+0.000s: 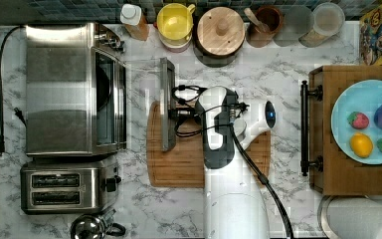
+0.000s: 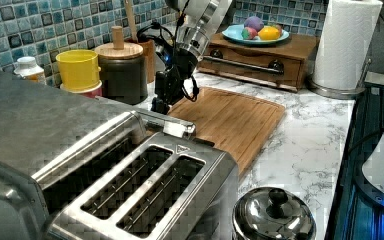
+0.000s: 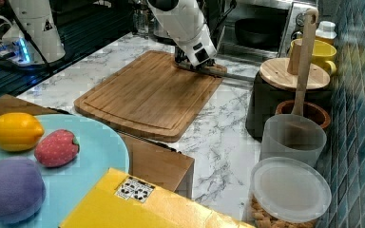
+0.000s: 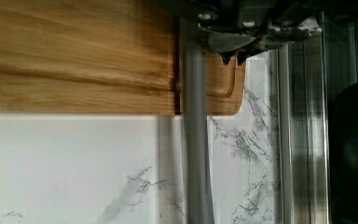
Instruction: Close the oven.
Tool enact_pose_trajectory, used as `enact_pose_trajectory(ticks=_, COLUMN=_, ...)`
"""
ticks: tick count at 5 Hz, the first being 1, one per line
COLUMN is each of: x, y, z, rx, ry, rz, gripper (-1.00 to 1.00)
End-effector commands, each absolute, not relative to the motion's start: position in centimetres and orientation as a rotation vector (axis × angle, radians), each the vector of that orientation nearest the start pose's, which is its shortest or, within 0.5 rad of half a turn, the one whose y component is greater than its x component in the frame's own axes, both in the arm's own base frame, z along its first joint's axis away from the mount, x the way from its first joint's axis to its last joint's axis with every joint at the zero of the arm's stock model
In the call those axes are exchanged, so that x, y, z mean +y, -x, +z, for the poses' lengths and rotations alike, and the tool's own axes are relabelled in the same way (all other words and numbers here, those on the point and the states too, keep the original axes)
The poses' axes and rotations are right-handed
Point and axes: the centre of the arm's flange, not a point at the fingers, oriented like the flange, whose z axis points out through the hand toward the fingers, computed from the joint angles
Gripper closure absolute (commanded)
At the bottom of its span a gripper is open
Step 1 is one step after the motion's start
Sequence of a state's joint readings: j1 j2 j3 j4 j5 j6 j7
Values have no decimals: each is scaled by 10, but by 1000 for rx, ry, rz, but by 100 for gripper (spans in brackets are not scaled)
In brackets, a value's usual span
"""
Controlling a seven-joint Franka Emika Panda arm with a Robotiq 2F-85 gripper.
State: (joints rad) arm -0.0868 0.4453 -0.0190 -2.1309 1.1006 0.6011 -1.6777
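The oven (image 1: 59,89) stands at the top view's left, its glass door (image 1: 142,99) dropped flat over the marble counter. The door's long metal bar handle (image 1: 167,104) lies along the edge of the wooden cutting board (image 1: 189,167). My gripper (image 1: 175,113) sits low right beside the handle's middle, on the board side. In the wrist view the handle (image 4: 195,149) runs as a grey bar, with my gripper (image 4: 233,57) just beyond it; the fingertips look pressed together with nothing between them. The left view shows the gripper (image 2: 161,104) just behind the handle (image 2: 172,124).
A two-slot toaster (image 1: 64,189) and a steel kettle (image 1: 87,228) sit beside the oven. Jars and a yellow pot (image 1: 175,22) line the back wall. A wooden drawer box (image 1: 323,164) carries a plate of toy fruit. A paper towel roll (image 2: 347,42) stands beside it.
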Motion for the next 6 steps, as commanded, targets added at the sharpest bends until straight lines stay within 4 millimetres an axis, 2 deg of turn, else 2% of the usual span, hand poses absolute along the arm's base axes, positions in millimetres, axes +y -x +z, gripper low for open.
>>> enact_pose_trajectory(ticks=1, x=165, y=-577, z=353, rx=-272, ry=2262, rz=-192, gripper=100)
enact_pose_trajectory(ticks=2, x=178, y=-574, z=387, rx=-278, ry=2265, rz=-222, gripper=100)
enact_pose_trajectory(ticks=3, x=208, y=-571, z=410, rx=-319, ry=2396, rz=-227, gripper=100)
enact_pose_trajectory(ticks=4, x=247, y=-563, z=422, rx=-405, ry=2567, rz=-234, gripper=100)
enact_pose_trajectory(ticks=5, x=282, y=-555, z=423, rx=-432, ry=2714, rz=-224, gripper=100)
enact_pose_trajectory(ticks=6, x=293, y=-545, z=436, rx=-383, ry=2799, rz=-342, gripper=100)
